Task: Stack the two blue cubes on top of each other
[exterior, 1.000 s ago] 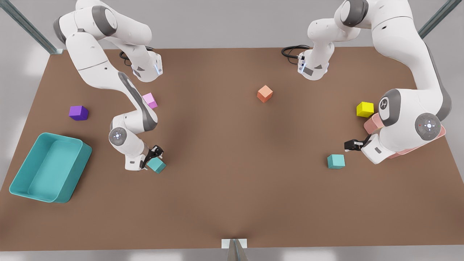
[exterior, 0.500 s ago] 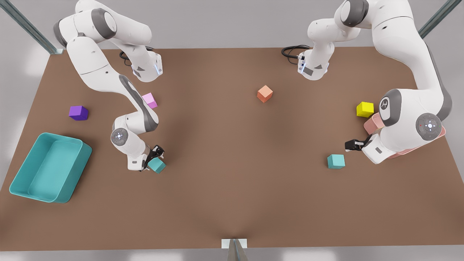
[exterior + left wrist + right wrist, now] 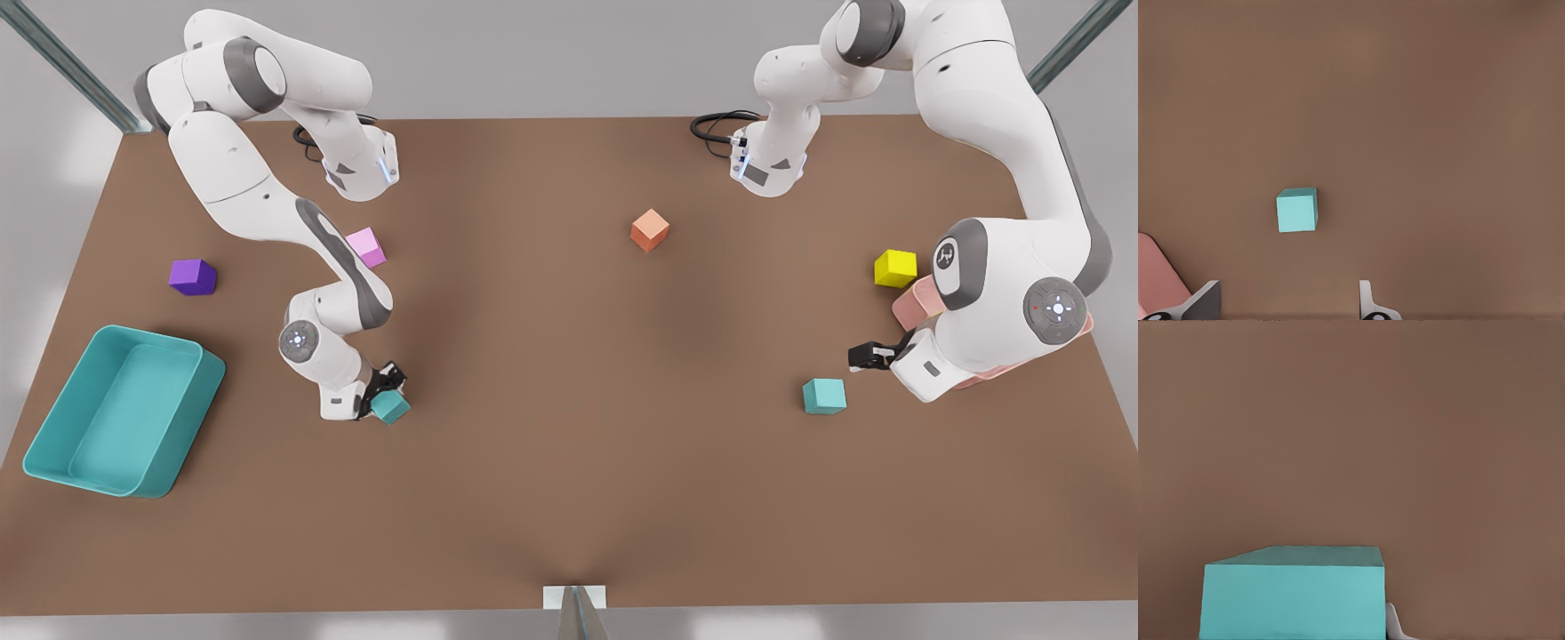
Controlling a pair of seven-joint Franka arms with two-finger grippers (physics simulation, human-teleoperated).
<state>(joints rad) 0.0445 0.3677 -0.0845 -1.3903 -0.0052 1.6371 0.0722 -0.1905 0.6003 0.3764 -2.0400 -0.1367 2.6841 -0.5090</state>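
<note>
One blue cube sits between the fingers of my right gripper, low over the table at the front view's left. In the right wrist view this cube looms close, with one fingertip pressed to its side. The gripper is shut on it. The other blue cube rests on the table at the front view's right. My left gripper hovers open just behind it and apart from it. The left wrist view shows that cube ahead of the spread fingers.
A large teal bin stands at the front view's left edge. Purple, pink, orange and yellow cubes lie scattered farther back. A pink object lies under the left arm.
The right arm's wrist has swung toward the front view's right, and the cube between its fingers has shifted and turned slightly with it. The left gripper has barely moved.
</note>
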